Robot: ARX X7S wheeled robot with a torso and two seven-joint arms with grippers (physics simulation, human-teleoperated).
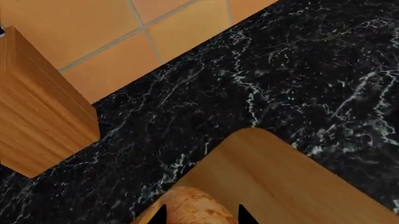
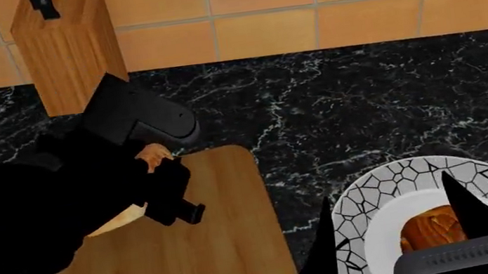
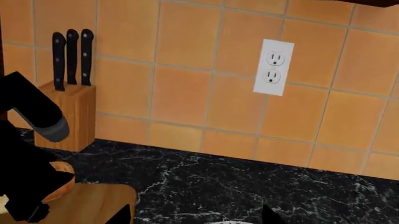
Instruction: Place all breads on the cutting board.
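Over board (image 2: 231, 252), I hold loaf (image 1: 193, 207) in left jaws; next release. Right jaws open astride roll (image 2: 429, 227), unclosed.

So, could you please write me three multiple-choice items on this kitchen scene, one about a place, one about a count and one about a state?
1. Where is the dark brown roll?
A. on the patterned plate
B. on the cutting board
C. beside the knife block

2. How many knife handles stand in the knife block?
A. one
B. three
C. five

3. What is the left gripper doing?
A. hanging bare over the counter
B. holding the pale loaf over the cutting board
C. gripping a knife

Answers: 1 A, the head view shows the roll on the plate; 2 B, the right wrist view shows three black handles; 3 B, the left wrist view shows its fingertips either side of the loaf, above the board.
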